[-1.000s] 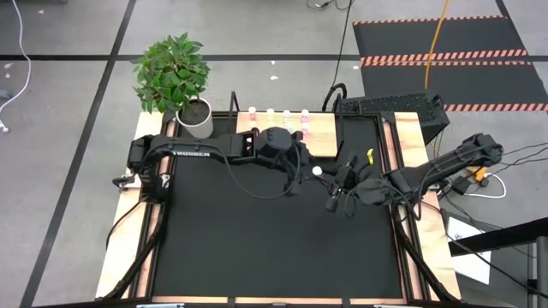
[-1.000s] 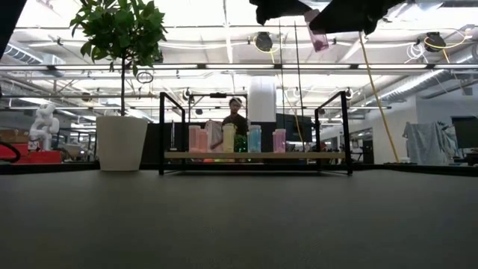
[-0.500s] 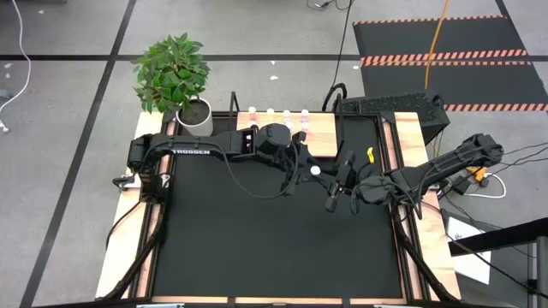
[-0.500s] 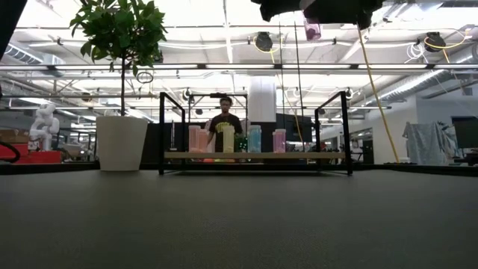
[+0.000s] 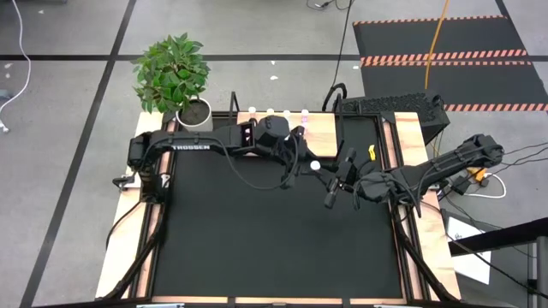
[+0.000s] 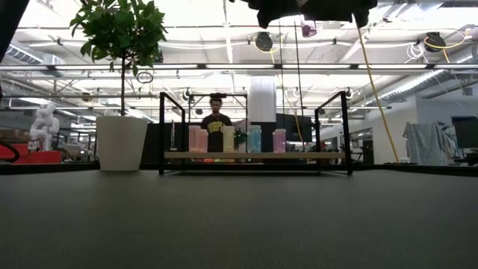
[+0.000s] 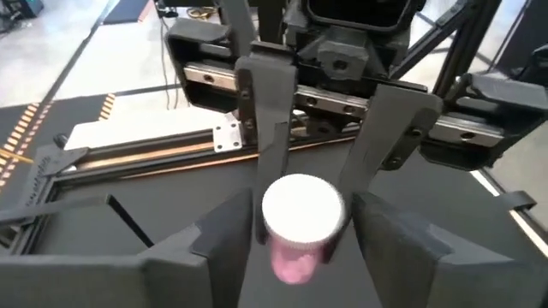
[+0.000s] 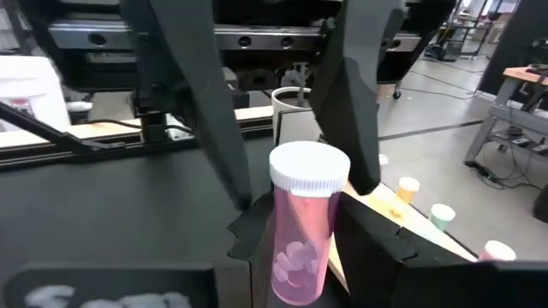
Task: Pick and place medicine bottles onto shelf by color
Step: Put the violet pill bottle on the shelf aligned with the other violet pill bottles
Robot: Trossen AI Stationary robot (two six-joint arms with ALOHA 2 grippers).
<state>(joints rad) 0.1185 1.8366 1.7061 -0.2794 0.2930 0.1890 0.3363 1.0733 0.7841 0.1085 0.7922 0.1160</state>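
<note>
I hold the pink bottle (image 8: pixel 300 227) upright in my right gripper (image 8: pixel 295 235) — white cap up, long axis vertical, the pink body down between my two dark fingers (image 8: pixel 390 252). They pinch it high on the body, one on each side, so the lower part hangs clear below them.

My left gripper (image 7: pixel 300 227) is at the same bottle from the opposite side. In its wrist view I look down on the round white cap (image 7: pixel 301 207), which sits between its fingers, pink showing just beneath. They stand close beside the cap on both sides — I cannot tell whether they touch it or leave a slight gap.

From above, the two grippers meet over the black mat, high off the table, the white cap (image 5: pixel 315 165) a small dot between them, near the shelf (image 5: pixel 321 137) but not over it. Several bottles (image 6: pixel 254 139) stand in a row on its board.
</note>
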